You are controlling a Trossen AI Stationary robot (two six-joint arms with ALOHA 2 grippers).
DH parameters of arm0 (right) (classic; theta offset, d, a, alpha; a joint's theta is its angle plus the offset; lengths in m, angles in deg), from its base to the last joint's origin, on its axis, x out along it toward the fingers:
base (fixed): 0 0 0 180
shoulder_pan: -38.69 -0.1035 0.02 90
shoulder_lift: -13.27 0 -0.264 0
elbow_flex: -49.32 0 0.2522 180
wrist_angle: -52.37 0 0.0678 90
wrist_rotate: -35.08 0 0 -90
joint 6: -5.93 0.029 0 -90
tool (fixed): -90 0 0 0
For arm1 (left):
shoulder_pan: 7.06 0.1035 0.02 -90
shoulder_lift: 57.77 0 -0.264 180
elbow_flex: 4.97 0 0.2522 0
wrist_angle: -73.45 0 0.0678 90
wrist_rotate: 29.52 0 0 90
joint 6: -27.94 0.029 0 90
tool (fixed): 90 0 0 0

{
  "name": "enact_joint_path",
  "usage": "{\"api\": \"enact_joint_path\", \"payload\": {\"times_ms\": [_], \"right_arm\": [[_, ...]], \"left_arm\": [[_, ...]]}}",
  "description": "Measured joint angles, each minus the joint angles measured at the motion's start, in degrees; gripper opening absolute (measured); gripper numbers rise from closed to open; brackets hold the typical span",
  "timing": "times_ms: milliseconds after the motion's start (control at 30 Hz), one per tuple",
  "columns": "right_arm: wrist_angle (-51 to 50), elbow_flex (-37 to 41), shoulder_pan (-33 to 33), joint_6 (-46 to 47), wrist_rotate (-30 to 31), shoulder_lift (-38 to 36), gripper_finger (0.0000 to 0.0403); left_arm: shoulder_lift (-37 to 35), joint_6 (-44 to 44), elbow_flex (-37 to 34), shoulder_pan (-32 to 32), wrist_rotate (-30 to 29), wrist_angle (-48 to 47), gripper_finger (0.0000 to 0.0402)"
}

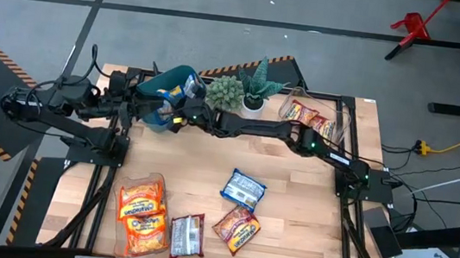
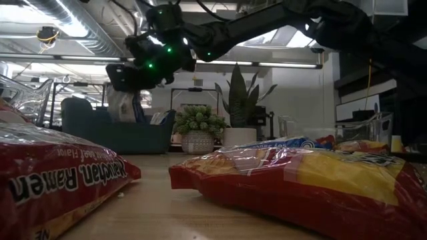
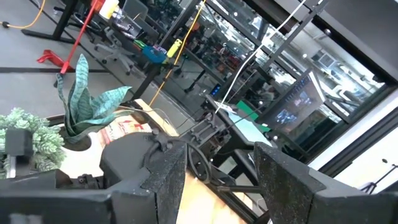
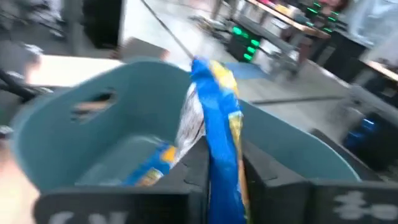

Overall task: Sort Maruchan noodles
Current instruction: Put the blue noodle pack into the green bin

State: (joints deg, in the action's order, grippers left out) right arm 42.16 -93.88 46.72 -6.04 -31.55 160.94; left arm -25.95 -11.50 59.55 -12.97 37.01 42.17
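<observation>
A: Nearest the low camera lie two red noodle packets (image 2: 60,180) on the table (image 1: 305,233), one at left and one (image 2: 300,180) at right. Further back, what's risky?

B: Left first: the left gripper (image 3: 217,186) waits high up by the teal bin, its fingers open and empty. The right gripper (image 4: 221,180) reaches across to the teal bin (image 1: 168,87), fingers pinched on a blue-yellow packet (image 4: 217,130) that hangs over the bin, which already has one like it inside.

A: So the danger?

B: The packet is glossy and held by an edge. I'd judge it could catch the rim and flop outside if let go off-centre, or the arm could brush the potted plants (image 1: 243,91) just beside the bin.

A: And the rest?

B: A pale wooden table. Orange packets fill a clear tub (image 1: 141,210) at front left, loose packets lie mid-front, another clear tub (image 1: 310,112) at the back right holds red ones. Grey floor, hazard tape, a workshop behind.
</observation>
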Motion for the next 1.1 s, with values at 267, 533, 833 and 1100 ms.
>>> {"api": "enact_joint_path", "payload": {"times_ms": [267,533,833,1100], "right_arm": [[-0.1,0.0,0.6,2.8,-9.7,-0.1,0.0183],[-1.0,0.0,-2.3,-4.2,-13.9,-0.5,0.0244],[-9.3,0.0,-3.0,-19.9,-0.8,-0.6,0.0245],[-10.2,0.0,0.9,-11.8,-14.2,-0.6,0.0245]], "left_arm": [[0.0,0.8,0.0,0.0,0.0,0.0,0.0182],[0.0,0.6,0.0,0.0,1.1,-0.2,0.0182],[0.1,-1.5,0.0,0.0,0.9,-6.1,0.0182],[0.1,-2.4,0.0,0.0,0.6,-7.0,0.0182]]}}
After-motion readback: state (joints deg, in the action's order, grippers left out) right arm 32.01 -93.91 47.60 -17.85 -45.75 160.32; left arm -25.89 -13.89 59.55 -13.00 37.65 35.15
